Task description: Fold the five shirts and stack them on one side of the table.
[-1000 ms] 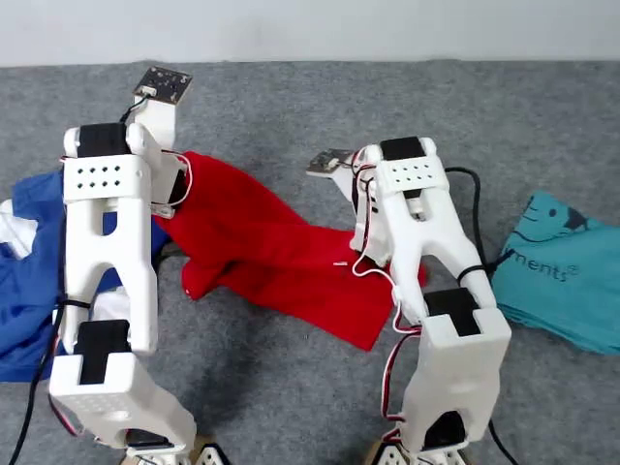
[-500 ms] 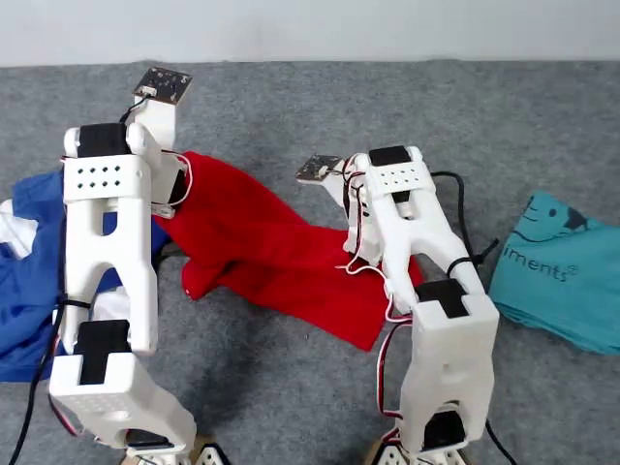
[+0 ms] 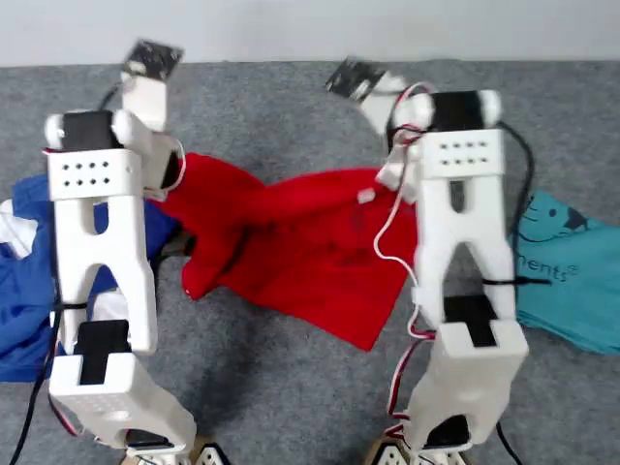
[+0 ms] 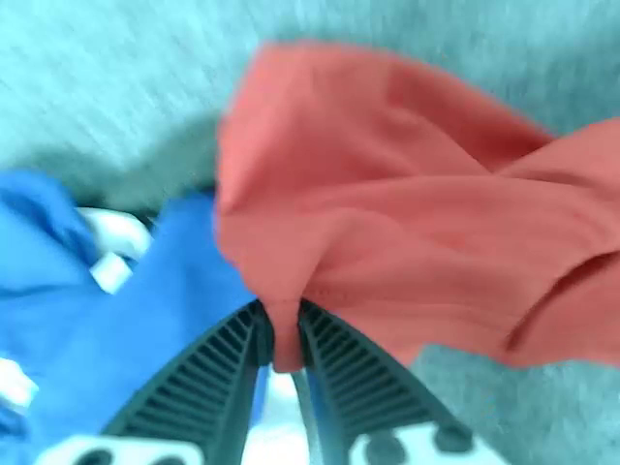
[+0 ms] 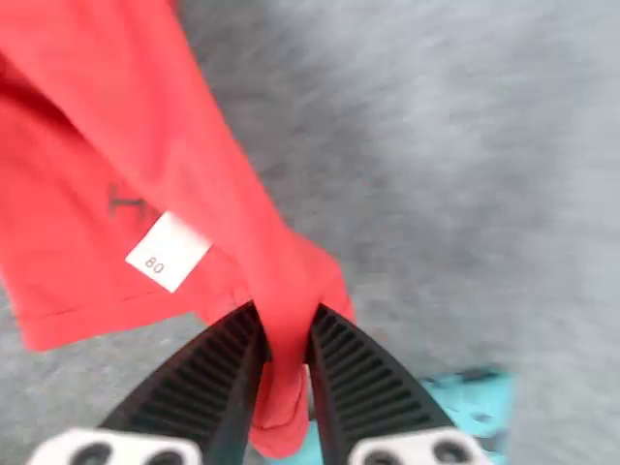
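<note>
A red shirt (image 3: 300, 247) is stretched across the middle of the grey table between my two arms. My left gripper (image 4: 279, 334) is shut on one bunched edge of the red shirt (image 4: 407, 242), at the shirt's left end in the high view. My right gripper (image 5: 286, 339) is shut on another edge of the red shirt (image 5: 126, 165), near its white size tag (image 5: 167, 252), at the far right of the shirt in the high view. A blue shirt (image 3: 29, 281) lies crumpled at the left edge. A teal shirt (image 3: 567, 276) lies at the right edge.
The blue shirt (image 4: 107, 320) with white trim lies right under my left gripper. A corner of the teal shirt (image 5: 475, 407) lies beside my right gripper. Bare grey table (image 3: 291, 107) runs along the far side up to a white wall.
My right arm has moved toward the far side, lifting its edge of the red shirt and spreading the cloth wider. My left arm has shifted slightly away, still holding its end.
</note>
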Controlling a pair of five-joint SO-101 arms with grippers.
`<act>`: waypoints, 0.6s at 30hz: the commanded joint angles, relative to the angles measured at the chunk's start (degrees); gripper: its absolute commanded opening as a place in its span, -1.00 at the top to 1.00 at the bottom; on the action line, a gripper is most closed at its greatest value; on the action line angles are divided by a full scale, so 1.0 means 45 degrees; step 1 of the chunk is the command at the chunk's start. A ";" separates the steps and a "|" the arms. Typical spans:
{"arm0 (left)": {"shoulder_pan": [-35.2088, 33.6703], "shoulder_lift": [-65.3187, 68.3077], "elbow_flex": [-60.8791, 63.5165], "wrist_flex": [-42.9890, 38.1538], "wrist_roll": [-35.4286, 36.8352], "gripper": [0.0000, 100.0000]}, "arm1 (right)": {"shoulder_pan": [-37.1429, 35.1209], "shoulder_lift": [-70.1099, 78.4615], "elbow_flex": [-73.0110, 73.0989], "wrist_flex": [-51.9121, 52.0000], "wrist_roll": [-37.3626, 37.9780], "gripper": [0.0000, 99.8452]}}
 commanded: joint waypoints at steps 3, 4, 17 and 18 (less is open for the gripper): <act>0.0098 -0.0176 -0.3253 0.0391 -0.0156 0.97 | 0.0420 -0.2237 -0.1465 0.0498 0.0840 0.98; 0.0098 -0.0176 -0.3624 0.0391 -0.0156 0.97 | 0.0459 -0.2452 -0.1465 0.0498 0.1035 0.98; 0.0078 -0.0176 -0.9055 0.0371 -0.0195 0.97 | 0.1338 -0.4484 -0.4220 0.0322 0.1621 0.98; 0.0078 -0.0176 -0.9563 0.0371 -0.0195 0.97 | 0.1338 -0.4542 -0.4650 0.0303 0.1797 0.98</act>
